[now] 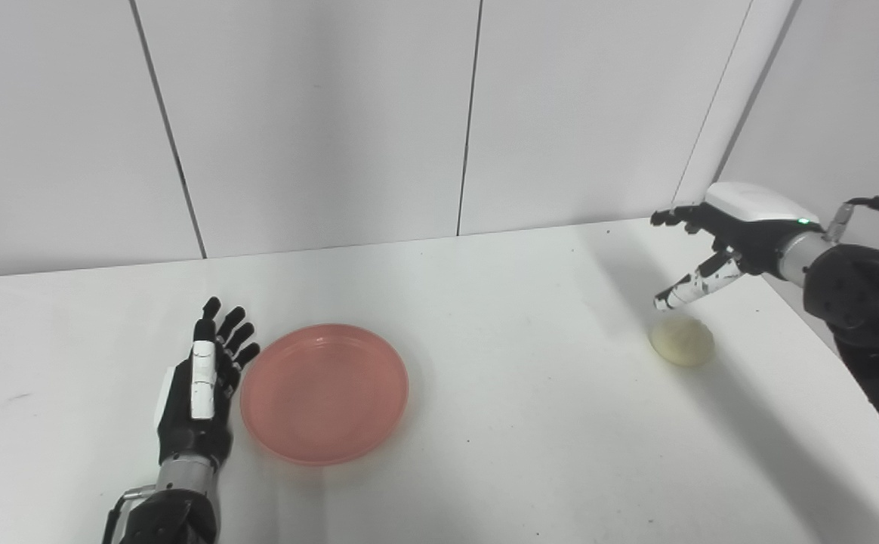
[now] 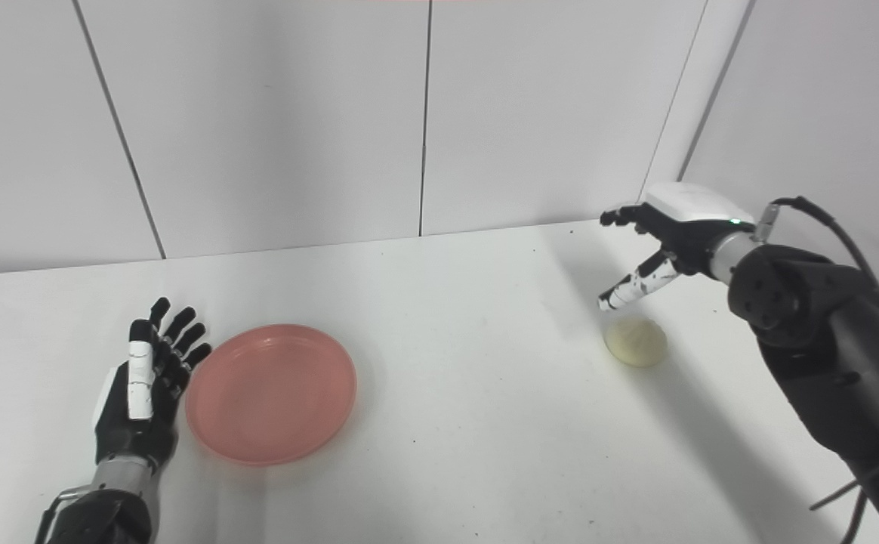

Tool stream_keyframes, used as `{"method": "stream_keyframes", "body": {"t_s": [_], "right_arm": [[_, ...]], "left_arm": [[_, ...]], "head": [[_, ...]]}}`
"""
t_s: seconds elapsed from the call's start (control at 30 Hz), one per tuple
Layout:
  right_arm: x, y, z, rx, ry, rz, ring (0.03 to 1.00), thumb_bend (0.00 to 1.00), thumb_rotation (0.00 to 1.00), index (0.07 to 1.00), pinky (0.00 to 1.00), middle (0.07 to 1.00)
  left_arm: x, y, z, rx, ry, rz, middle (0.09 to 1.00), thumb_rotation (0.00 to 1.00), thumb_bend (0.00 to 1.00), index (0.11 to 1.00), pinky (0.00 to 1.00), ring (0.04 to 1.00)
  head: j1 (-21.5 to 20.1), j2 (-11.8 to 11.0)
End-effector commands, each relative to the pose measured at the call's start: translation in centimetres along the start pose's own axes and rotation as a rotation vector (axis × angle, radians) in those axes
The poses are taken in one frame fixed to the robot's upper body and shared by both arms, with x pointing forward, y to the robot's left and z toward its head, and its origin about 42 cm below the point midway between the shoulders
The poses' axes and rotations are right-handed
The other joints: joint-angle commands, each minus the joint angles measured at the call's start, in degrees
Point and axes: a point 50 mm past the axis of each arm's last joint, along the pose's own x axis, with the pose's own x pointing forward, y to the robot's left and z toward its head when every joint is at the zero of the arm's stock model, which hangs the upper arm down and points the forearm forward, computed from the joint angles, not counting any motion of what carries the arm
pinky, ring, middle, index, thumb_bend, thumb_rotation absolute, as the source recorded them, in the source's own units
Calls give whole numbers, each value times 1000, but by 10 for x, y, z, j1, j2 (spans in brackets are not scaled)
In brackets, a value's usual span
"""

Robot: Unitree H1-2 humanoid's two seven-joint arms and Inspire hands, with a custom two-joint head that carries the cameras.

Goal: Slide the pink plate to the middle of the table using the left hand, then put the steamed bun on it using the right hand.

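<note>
The pink plate [image 1: 325, 392] lies flat on the white table [image 1: 485, 423], left of the middle. My left hand [image 1: 202, 381] rests open on the table with its fingers extended, its edge against the plate's left rim. A pale steamed bun [image 1: 682, 341] sits on the table at the far right. My right hand [image 1: 711, 249] hovers open just above and behind the bun, fingers spread and thumb pointing down toward it, not touching it.
White wall panels [image 1: 470, 113] stand along the table's far edge, and a side wall closes in at the right, close to my right arm [image 1: 862, 302]. The table's right edge runs just beyond the bun.
</note>
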Motion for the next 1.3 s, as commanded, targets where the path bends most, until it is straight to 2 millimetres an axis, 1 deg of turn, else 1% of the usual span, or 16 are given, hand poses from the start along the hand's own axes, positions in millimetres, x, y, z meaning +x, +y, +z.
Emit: {"method": "stream_keyframes", "body": {"t_s": [0.0, 0.07, 0.1, 0.17, 0.23, 0.33, 0.4, 0.47, 0.5, 0.63, 0.7, 0.93, 1.13, 1.27], "right_arm": [[-2, -21, 1, -30, 5, -99, 839, 1000, 367, 838, 670, 871], [1, -15, 1, -31, 9, -89, 852, 1000, 361, 833, 679, 865], [3, -12, 1, -26, 14, -81, 869, 996, 351, 833, 688, 875], [8, -7, -2, -22, 24, -54, 881, 990, 353, 834, 669, 901], [14, -2, -8, -40, 33, -32, 862, 999, 390, 831, 645, 907], [25, 6, -19, -60, 54, -10, 852, 1000, 439, 839, 680, 902], [31, 12, -24, -66, 71, 4, 853, 1000, 454, 840, 683, 904], [37, 17, -28, -76, 89, 17, 863, 1000, 480, 843, 704, 909], [39, 19, -30, -82, 98, 23, 867, 1000, 513, 846, 710, 914], [52, 32, -40, -129, 134, 51, 882, 1000, 570, 847, 719, 923], [55, 35, -42, -150, 150, 58, 886, 1000, 586, 846, 720, 925], [62, 38, -47, -165, 190, 88, 911, 1000, 571, 849, 744, 945], [60, 41, -48, -142, 178, 92, 908, 1000, 574, 850, 750, 944], [58, 43, -48, -146, 163, 90, 892, 1000, 595, 846, 728, 944]], "left_arm": [[6, -5, 7, -5, -36, -20, 941, 946, 955, 993, 881, 925], [7, -4, 7, -2, -34, -20, 943, 950, 957, 996, 881, 926], [7, -4, 7, 2, -33, -20, 943, 950, 959, 996, 880, 926], [7, -4, 7, 4, -31, -18, 942, 951, 962, 995, 874, 923], [7, -4, 6, 3, -29, -18, 940, 947, 963, 994, 876, 923], [7, -4, 5, 1, -27, -18, 939, 940, 965, 985, 884, 924], [7, -4, 5, 0, -26, -19, 941, 938, 967, 983, 881, 924], [7, -4, 4, -1, -25, -20, 944, 938, 970, 984, 887, 927], [7, -4, 4, -2, -25, -21, 945, 939, 969, 984, 888, 928], [7, -5, 5, -1, -26, -22, 944, 945, 966, 984, 881, 927], [7, -5, 5, -1, -24, -23, 946, 945, 969, 985, 880, 929], [7, -4, 3, 2, -16, -23, 950, 949, 970, 991, 872, 935], [7, -3, 3, 2, -12, -25, 951, 951, 963, 994, 874, 936], [7, -4, 3, 7, -10, -26, 949, 953, 970, 999, 857, 935]], "head": [[0, 0], [0, -1], [0, -2], [0, -2], [1, -1], [1, -1], [1, -2], [2, -2], [2, -2], [3, -1], [4, -1], [5, -1], [5, 1], [6, 2]]}}
